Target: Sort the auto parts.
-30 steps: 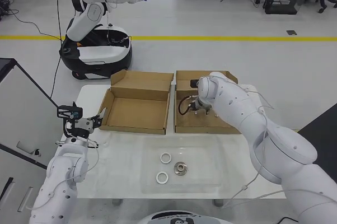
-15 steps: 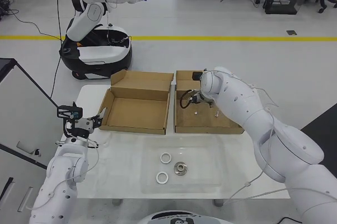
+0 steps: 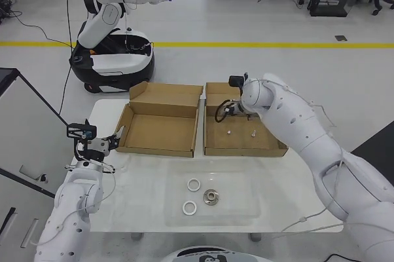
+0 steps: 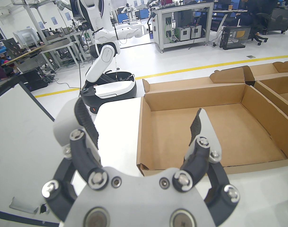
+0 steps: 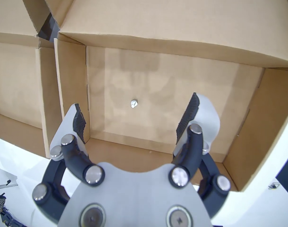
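Two open cardboard boxes stand side by side at the back of the table, the left box [image 3: 159, 131] with nothing in it. On the floor of the right box [image 3: 243, 145] lie two small metal bolts [image 3: 229, 131] [image 3: 253, 133]. My right gripper [image 3: 230, 110] hangs open above the far part of that box, and one bolt [image 5: 133, 103] lies on the cardboard below my right gripper [image 5: 136, 105]. Two white rings [image 3: 194, 185] [image 3: 189, 208] and a metal hub [image 3: 211, 196] lie near the table's front. My left gripper [image 4: 139, 109] is open with nothing in it, just outside the left box [image 4: 205, 128].
The rings and hub rest on a clear sheet [image 3: 243, 196] over the white table [image 3: 138, 190]. Both boxes have raised flaps at the back. A parked white mobile robot [image 3: 112, 59] stands on the floor beyond the table.
My right gripper has pulled up and back from the right box's floor toward its far side, uncovering a bolt. The left arm has not moved.
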